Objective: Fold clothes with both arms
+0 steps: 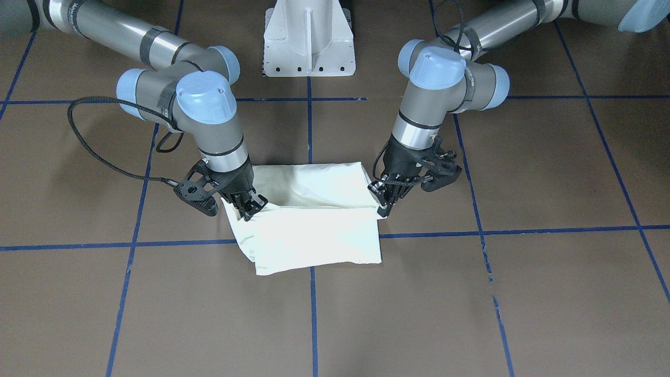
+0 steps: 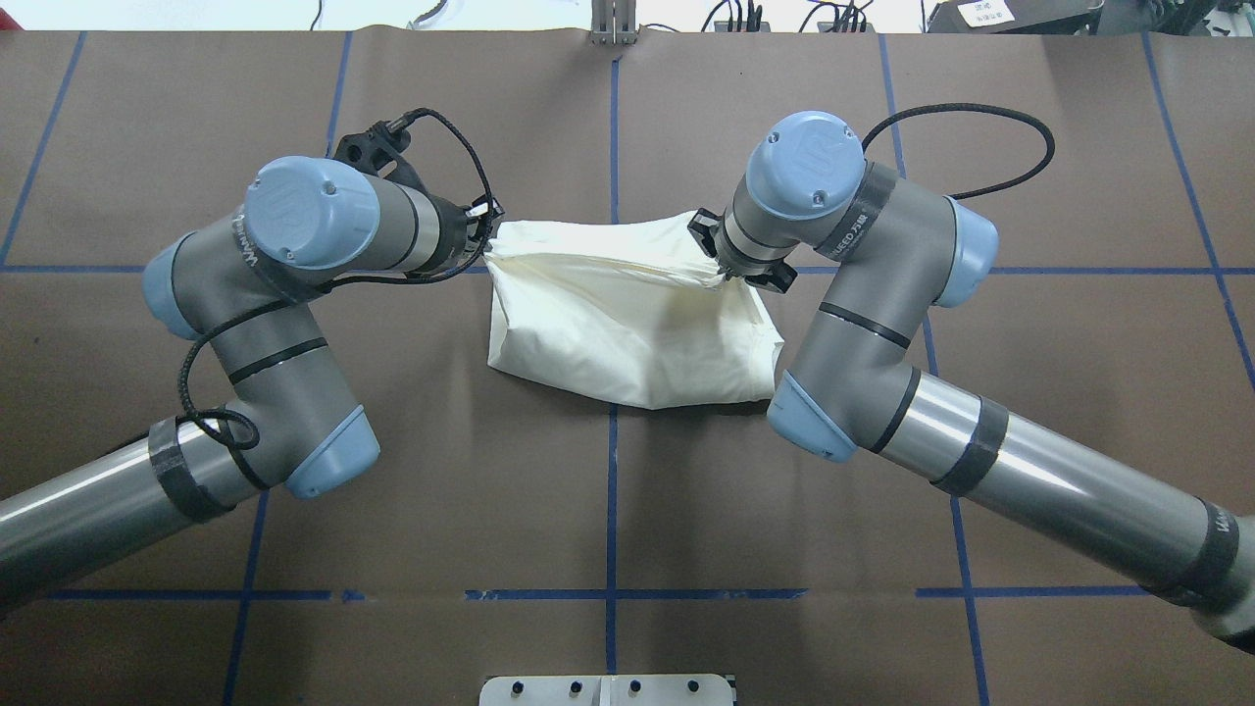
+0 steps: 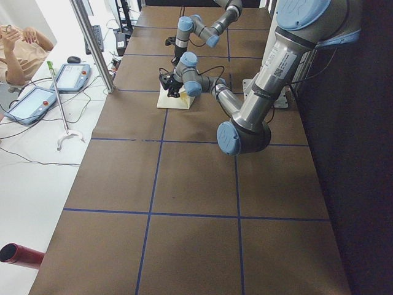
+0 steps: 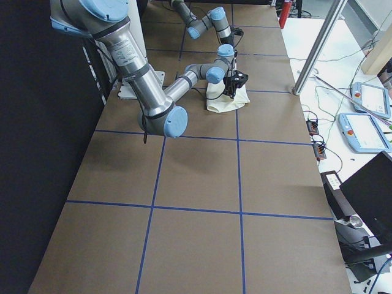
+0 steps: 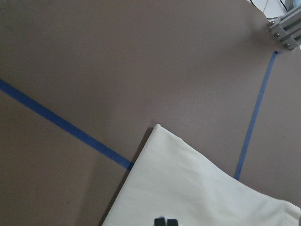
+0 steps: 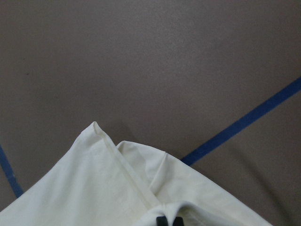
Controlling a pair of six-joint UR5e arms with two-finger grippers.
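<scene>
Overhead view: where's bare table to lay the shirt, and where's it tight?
Bare: the wide strip of table between the shirt and the far edge, and the patch between shirt and pedestal base. Crowded: the shirt's far corners, where left gripper and right gripper pinch it.

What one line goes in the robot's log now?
step: fold | shirt: plain side up | left gripper: shut on shirt | right gripper: shut on shirt

Matt cream cloth shirt (image 1: 314,230); glossy metal arms (image 2: 1059,480)
</scene>
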